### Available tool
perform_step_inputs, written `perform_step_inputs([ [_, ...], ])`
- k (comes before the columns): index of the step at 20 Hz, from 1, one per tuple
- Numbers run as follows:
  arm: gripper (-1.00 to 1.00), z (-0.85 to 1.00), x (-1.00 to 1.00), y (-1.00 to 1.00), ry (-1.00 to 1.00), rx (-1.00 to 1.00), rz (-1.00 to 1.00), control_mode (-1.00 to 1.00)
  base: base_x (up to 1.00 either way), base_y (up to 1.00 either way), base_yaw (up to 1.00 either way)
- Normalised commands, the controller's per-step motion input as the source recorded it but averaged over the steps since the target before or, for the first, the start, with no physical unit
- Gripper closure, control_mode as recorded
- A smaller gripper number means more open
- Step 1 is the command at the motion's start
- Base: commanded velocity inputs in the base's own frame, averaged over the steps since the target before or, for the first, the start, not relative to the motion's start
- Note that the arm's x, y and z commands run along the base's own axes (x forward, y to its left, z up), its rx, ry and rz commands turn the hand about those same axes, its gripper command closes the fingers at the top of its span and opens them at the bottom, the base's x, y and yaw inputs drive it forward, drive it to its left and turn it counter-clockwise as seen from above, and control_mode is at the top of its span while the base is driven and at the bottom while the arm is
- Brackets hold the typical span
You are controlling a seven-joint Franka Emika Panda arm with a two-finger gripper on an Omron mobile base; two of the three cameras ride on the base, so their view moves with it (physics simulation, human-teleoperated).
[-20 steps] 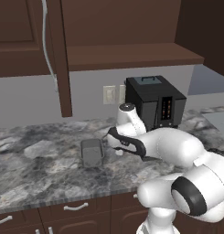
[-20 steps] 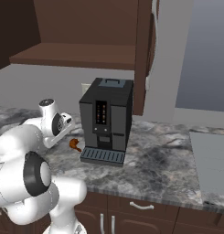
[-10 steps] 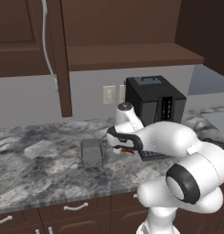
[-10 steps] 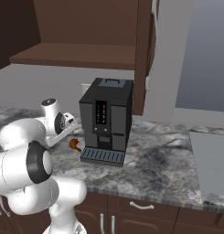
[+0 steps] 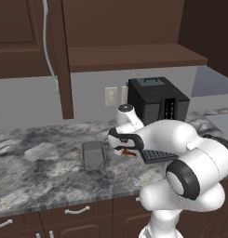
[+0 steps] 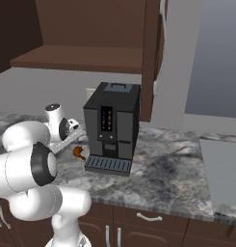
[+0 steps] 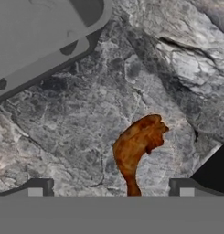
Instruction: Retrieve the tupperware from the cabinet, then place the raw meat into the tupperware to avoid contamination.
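**Gripper lowered over the raw meat, jaws wide and empty**

You are looking at a grey marbled counter (image 5: 36, 162) in a simulated kitchen. Your white arm reaches forward and bends low over it. The gripper (image 5: 119, 148) hangs just above the stone, right beside the front of the black coffee machine (image 5: 157, 100).

In the hand view, the two dark fingertips (image 7: 36, 187) stand far apart at the bottom edge. The raw meat (image 7: 137, 146), a small orange-brown drumstick, lies flat on the counter between them, its thin end pointing toward the camera. Nothing touches it, so your gripper (image 7: 111, 188) is spread wide and holds nothing.

The tupperware (image 5: 93, 155) already sits on the counter, upright and with nothing visible inside, near the gripper on its left in the left base view. Its grey rim fills the upper left corner of the hand view (image 7: 35, 41). The meat also shows in the right base view (image 6: 79, 153), just beside the coffee machine's drip tray (image 6: 108, 164).

The cabinet (image 5: 22, 37) hangs above, its door standing open edge-on, with a bare shelf to the right of it.

Compared with a second ago, your arm's elbow has swung slightly left and up in the left base view. The wrist has shifted slightly left. The tupperware, the meat and the coffee machine have not moved.
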Motion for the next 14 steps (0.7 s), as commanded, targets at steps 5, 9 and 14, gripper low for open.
perform_step_inputs([
  [5,-1.00,-0.16,0.03,-0.02,0.00,0.00,-0.02,-1.00,0.00,0.00,0.00],
  [9,-1.00,-0.18,0.10,-0.03,0.00,0.00,-0.02,-1.00,0.00,0.00,0.00],
  [14,-1.00,-0.22,0.16,0.00,0.00,0.00,-0.02,-1.00,0.00,0.00,0.00],
])
